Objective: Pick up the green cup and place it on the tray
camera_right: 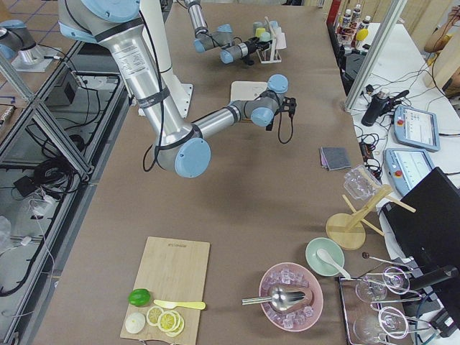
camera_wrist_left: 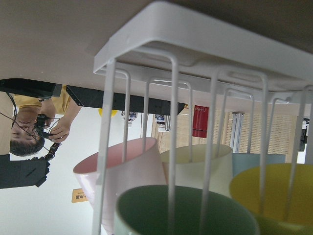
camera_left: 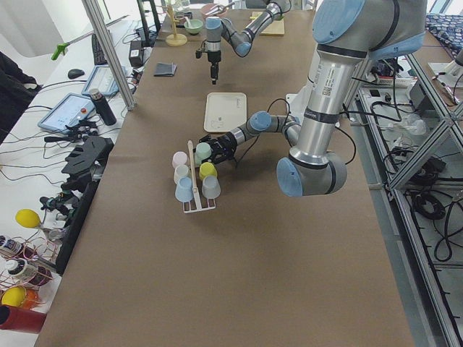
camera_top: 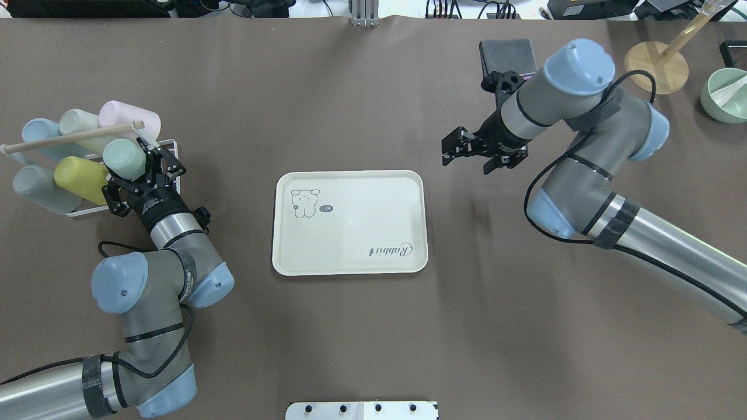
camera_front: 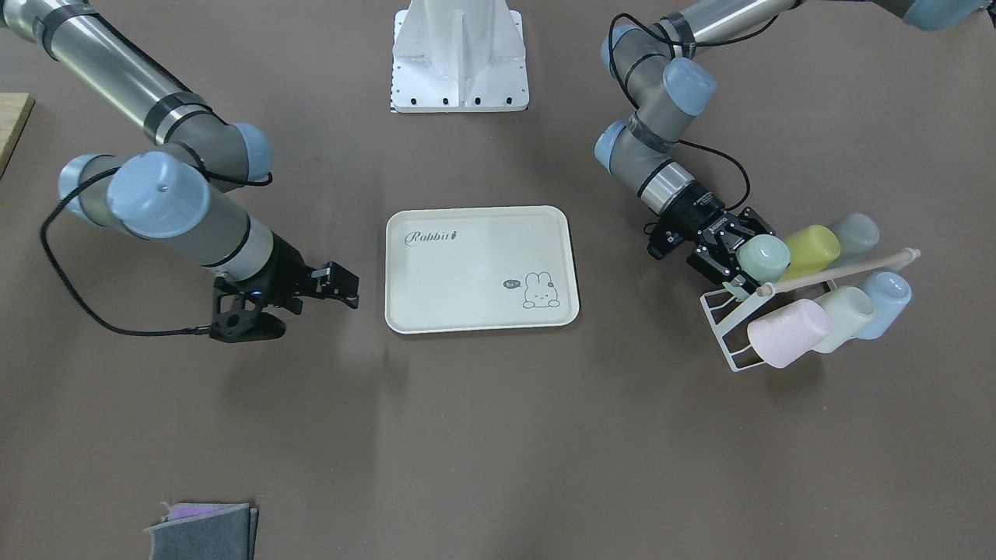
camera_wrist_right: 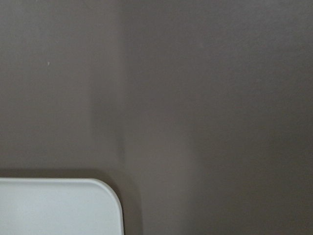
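Observation:
The green cup (camera_top: 124,158) hangs upside down on a white wire rack (camera_top: 170,143) at the table's left end, among other pastel cups. My left gripper (camera_top: 139,178) is closed on the cup, its fingers on either side; the front view shows the same gripper (camera_front: 738,250) and cup (camera_front: 764,258). The left wrist view looks through the rack's wires at the green cup (camera_wrist_left: 144,215). The cream tray (camera_top: 350,221) lies bare at the table's centre. My right gripper (camera_top: 452,150) is open and empty, hovering off the tray's far right corner (camera_wrist_right: 54,208).
The rack also holds pink (camera_top: 129,116), cream (camera_top: 79,123), blue (camera_top: 36,131), yellow (camera_top: 79,175) and grey-blue (camera_top: 35,185) cups under a wooden rod (camera_top: 70,137). A grey cloth (camera_top: 508,53), a wooden stand (camera_top: 656,67) and a green bowl (camera_top: 725,94) sit at the far right.

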Available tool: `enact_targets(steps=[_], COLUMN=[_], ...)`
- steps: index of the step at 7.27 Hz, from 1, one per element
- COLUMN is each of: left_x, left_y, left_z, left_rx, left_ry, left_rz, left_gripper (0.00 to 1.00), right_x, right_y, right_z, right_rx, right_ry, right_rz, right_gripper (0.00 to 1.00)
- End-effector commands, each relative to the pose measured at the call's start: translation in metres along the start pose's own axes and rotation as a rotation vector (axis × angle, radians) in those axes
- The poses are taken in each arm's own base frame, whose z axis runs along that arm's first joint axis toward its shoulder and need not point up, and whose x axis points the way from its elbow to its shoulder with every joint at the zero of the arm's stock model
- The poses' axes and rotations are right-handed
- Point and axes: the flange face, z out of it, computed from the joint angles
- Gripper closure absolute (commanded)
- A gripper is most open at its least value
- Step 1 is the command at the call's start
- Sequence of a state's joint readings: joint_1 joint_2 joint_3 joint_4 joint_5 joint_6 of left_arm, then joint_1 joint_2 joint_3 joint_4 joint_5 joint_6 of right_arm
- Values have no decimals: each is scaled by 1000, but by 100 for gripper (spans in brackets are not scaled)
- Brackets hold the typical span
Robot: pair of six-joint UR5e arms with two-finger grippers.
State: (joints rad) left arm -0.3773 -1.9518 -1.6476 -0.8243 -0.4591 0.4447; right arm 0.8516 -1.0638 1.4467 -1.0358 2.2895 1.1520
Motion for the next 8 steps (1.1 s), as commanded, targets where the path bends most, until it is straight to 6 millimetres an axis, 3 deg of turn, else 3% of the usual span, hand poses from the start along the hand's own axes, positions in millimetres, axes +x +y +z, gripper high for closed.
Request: enact_targets(steps=[1, 2, 4, 5, 6, 8], left_x=[6, 14, 11, 15, 25, 38], left_y=[7, 18, 41, 43, 47, 48], left_z=[1, 2, -9, -11, -22, -46], left_rx=[3, 10, 38, 43, 64, 105], left_ry=[-2, -4, -16, -18, -32, -61], left_rz=[-7, -19, -49, -50, -47, -35], left_gripper=[89, 89, 89, 89, 89, 89], right_x=[106, 171, 302, 352, 386, 430], right_y=[-36, -38, -5, 18, 27, 25], right_z=[-83, -111, -153, -160, -170, -221], right_rx=[26, 39, 61, 55, 44, -16], right_ry=[-12, 7, 66, 97, 137, 269], right_rz=[-59, -88, -118, -134, -178, -263], right_gripper=[0, 0, 0, 0, 0, 0])
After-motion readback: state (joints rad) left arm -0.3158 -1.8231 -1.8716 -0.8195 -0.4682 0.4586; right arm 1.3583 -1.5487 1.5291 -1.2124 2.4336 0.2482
